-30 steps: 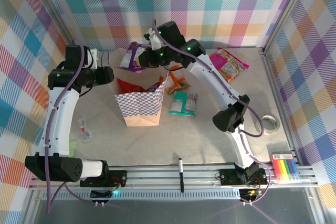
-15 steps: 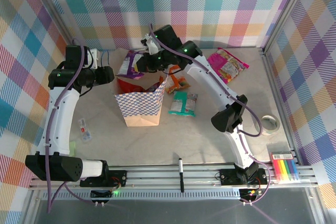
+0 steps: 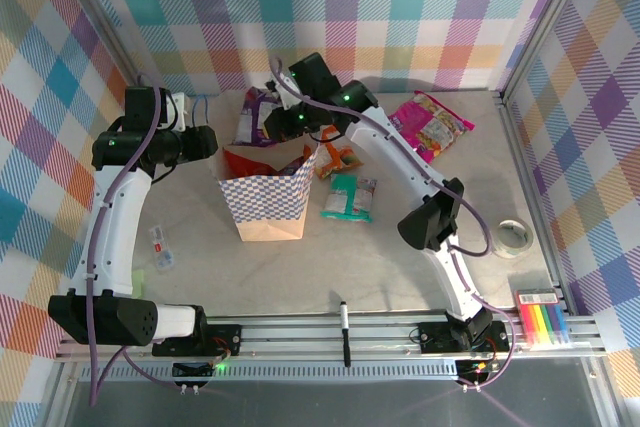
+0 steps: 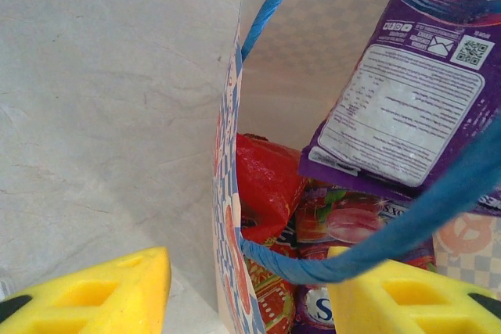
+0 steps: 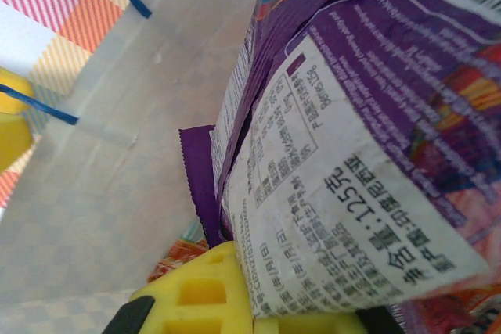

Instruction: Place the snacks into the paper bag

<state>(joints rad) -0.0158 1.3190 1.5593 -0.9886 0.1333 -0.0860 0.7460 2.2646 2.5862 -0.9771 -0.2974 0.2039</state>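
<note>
right tool (image 3: pixel 272 120) clamped on purple snack packet (image 3: pixel 252 113) at paper bag (image 3: pixel 266 205) mouth, left tool (image 4: pixel 249 291) half-wide astride bag's left wall

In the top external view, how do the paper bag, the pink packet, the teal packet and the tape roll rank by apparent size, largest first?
1. paper bag
2. pink packet
3. teal packet
4. tape roll
The bag stands upright, so its top is nearer the camera, but its lead looks clear anyway.
</note>
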